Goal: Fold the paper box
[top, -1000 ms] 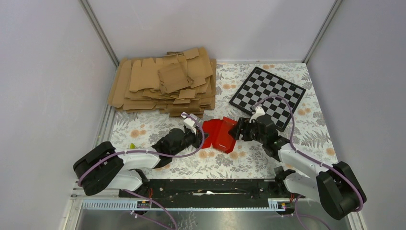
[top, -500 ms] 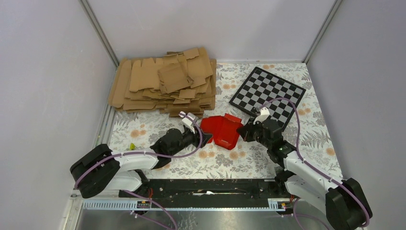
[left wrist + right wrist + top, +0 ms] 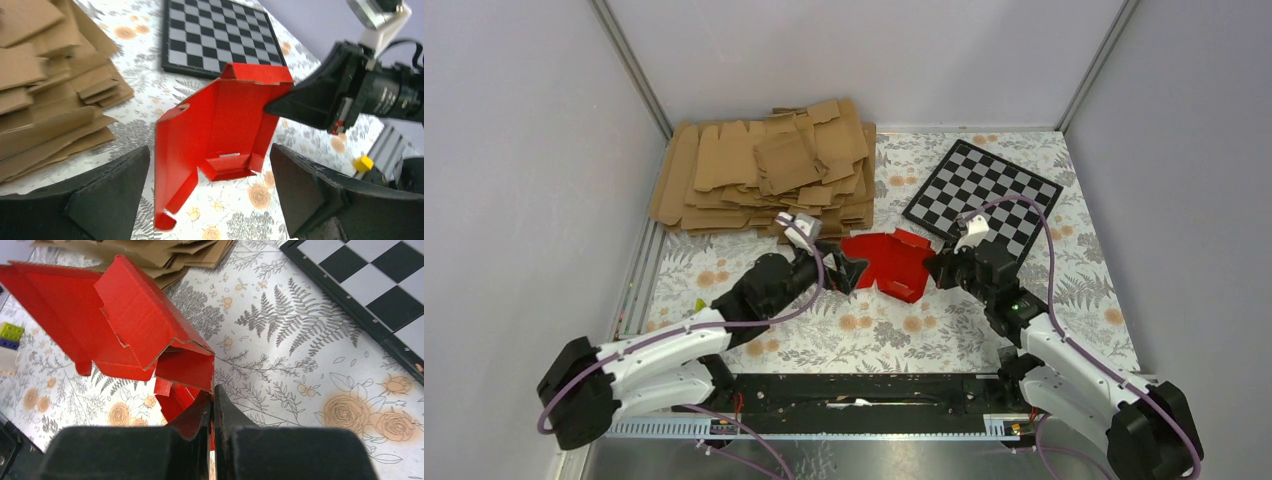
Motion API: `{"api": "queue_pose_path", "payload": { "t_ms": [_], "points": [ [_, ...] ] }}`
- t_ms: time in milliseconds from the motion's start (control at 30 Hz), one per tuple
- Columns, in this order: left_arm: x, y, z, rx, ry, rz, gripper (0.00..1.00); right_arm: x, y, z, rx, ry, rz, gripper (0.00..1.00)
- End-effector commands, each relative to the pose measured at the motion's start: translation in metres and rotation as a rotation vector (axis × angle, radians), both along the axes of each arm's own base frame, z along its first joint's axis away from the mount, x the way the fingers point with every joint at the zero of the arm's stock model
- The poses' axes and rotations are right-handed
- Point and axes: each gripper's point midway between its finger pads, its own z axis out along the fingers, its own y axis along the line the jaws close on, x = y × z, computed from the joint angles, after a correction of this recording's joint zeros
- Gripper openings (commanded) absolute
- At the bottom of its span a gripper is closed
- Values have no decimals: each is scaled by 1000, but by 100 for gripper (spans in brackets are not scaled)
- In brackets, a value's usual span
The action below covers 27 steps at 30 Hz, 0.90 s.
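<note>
The paper box is a red, partly folded card with its walls up, held tilted just above the floral mat at mid-table. My right gripper is shut on its right edge; in the right wrist view the closed fingers pinch a red flap of the paper box. My left gripper is open at the box's left side. In the left wrist view its fingers stand wide on either side of the paper box, not touching it.
A pile of brown cardboard blanks lies at the back left. A checkered board lies at the back right, just behind my right arm. A small yellow-green block sits near the left arm. Grey walls enclose the table.
My left gripper has opened and let go of the box's left side. My right gripper has shut on its right edge, and the box has shifted a little back and right.
</note>
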Motion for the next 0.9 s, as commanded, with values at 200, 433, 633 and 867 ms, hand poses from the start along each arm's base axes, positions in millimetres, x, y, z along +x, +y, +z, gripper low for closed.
{"api": "queue_pose_path", "payload": {
  "t_ms": [200, 433, 633, 867],
  "points": [
    [3, 41, 32, -46, -39, 168, 99, 12, -4, 53, 117, -114, -93, 0],
    [-4, 18, 27, 9, -31, 39, 99, -5, 1, 57, 122, -206, 10, 0],
    [8, 6, 16, 39, -15, 36, 99, -19, 4, 54, 153, -249, 67, 0],
    [38, 15, 9, -8, 86, 42, 99, -23, 4, 42, 133, -213, 75, 0]
  ]
}}
